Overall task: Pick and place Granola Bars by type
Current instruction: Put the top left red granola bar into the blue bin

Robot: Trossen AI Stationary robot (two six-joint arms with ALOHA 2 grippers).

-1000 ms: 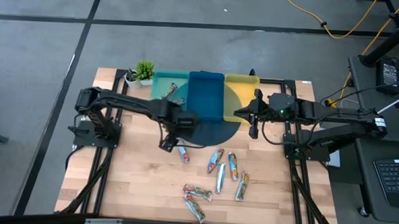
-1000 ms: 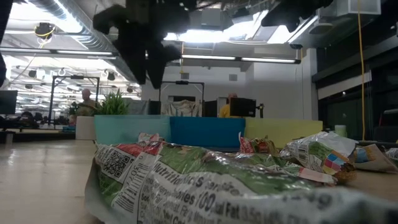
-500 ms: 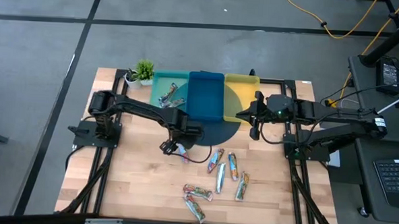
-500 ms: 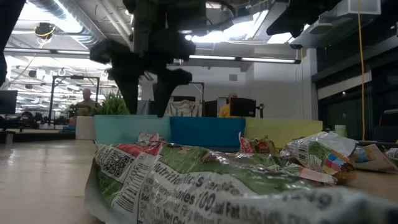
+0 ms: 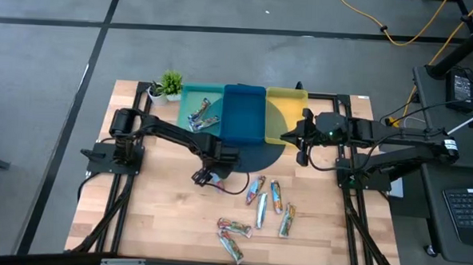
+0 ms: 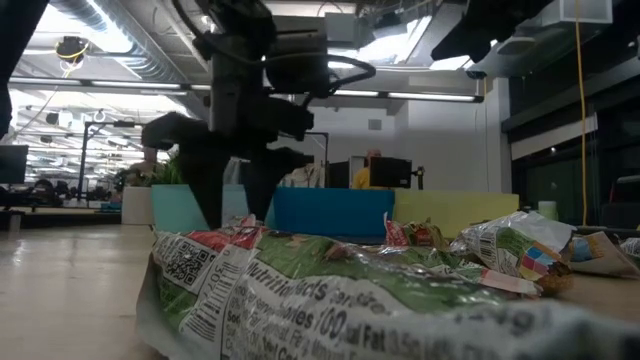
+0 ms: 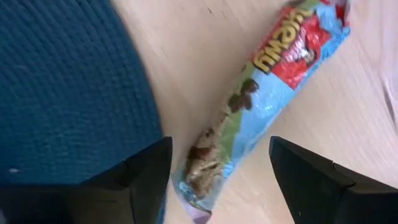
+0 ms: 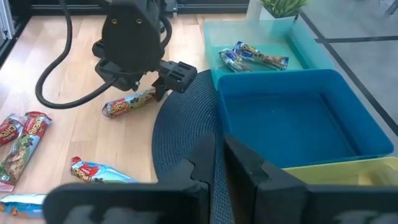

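Straddling one granola bar (image 7: 249, 112), the left hand (image 7: 217, 180) sits low over the bench (image 5: 161, 217) with its fingers (image 7: 146, 174) spread wide, one to each side of the wrapper and neither gripping it. That bar, blue with a red patch, lies flat on the wood just beside the edge of a round dark mat (image 7: 62, 93). In the high view the left hand (image 5: 205, 177) is at the mat's near rim, in front of the blue tray (image 5: 243, 117).

Right hand (image 5: 301, 145) waits above the front of the yellow tray (image 5: 286, 103), its fingers (image 8: 202, 162) nearly together with only a narrow gap, holding nothing.

Two bars (image 5: 200, 115) lie in the teal tray (image 5: 188, 98). A loose group of bars (image 5: 269, 202) lies on the bench right of the left hand; two multicoloured bars (image 5: 232, 236) lie near the front edge. A potted plant (image 5: 168, 85) stands at the teal tray's outer end.
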